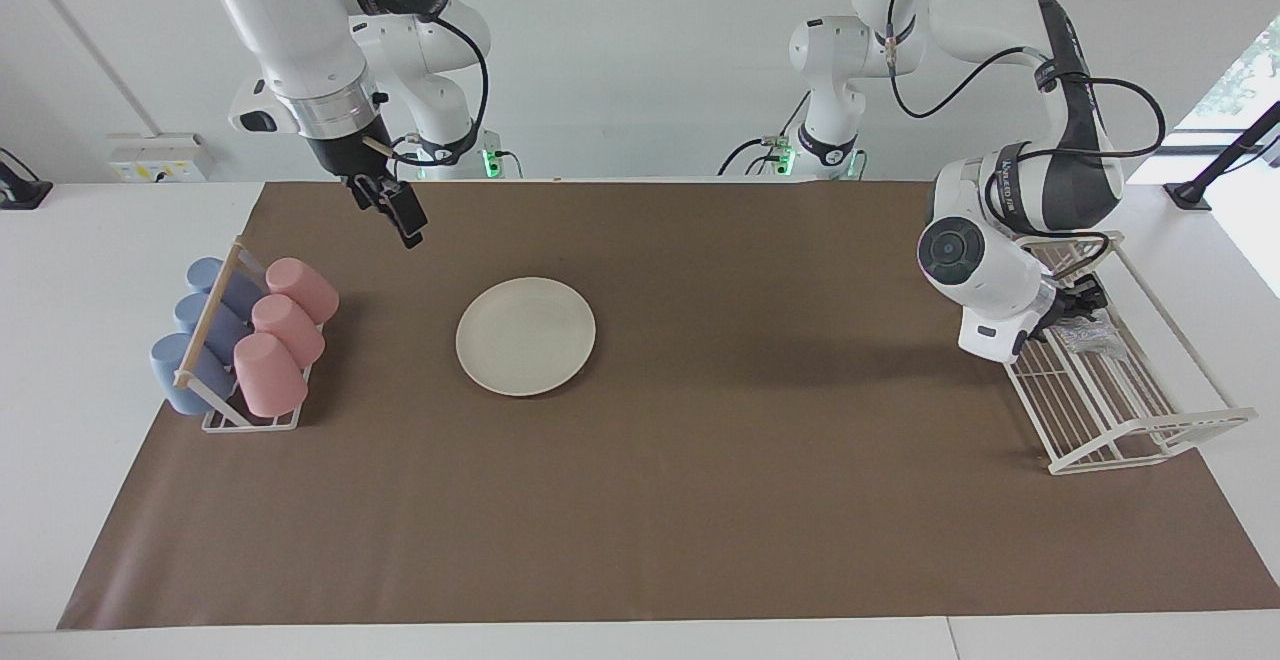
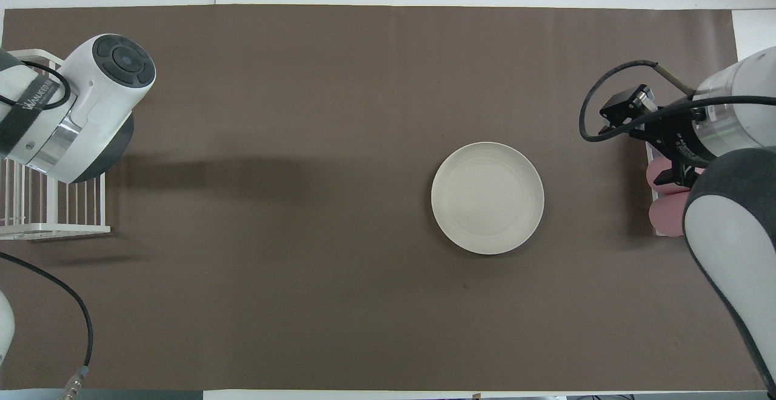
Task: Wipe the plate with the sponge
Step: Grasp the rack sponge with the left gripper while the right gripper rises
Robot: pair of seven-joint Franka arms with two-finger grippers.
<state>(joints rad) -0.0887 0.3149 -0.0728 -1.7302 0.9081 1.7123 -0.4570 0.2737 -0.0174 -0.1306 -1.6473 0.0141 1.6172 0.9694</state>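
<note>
Your left tool (image 1: 1082, 302) is down inside the white wire rack (image 1: 1130, 410) at the left arm's end of the surface (image 1: 60, 340), right at the silvery-grey sponge (image 1: 1092, 341). The sponge lies on the rack's wire floor, in the part nearer to the robots. The arm's bulky white wrist covers most of the tool. You cannot tell from either view whether its fingers stand apart, are together, or are clamped on the sponge. From overhead the tool itself is hidden under that wrist.

The cream-white plate (image 1: 525, 336) sits flat on the brown mat (image 1: 700, 460), toward the right arm's end of the surface and well apart from the sponge. Nothing rests on it and neither tool touches it.

Your right tool (image 1: 400, 220) hangs in the air over the brown mat, above the strip between the plate and the cup rack (image 1: 250, 420). Its fingers are spread apart and it holds nothing. From overhead it covers part of the cup rack.

In that rack, at the right arm's end, three pink cups (image 1: 285, 325) lie on their sides beside a row of blue cups (image 1: 200, 325), with the pink row on the side toward the plate.
</note>
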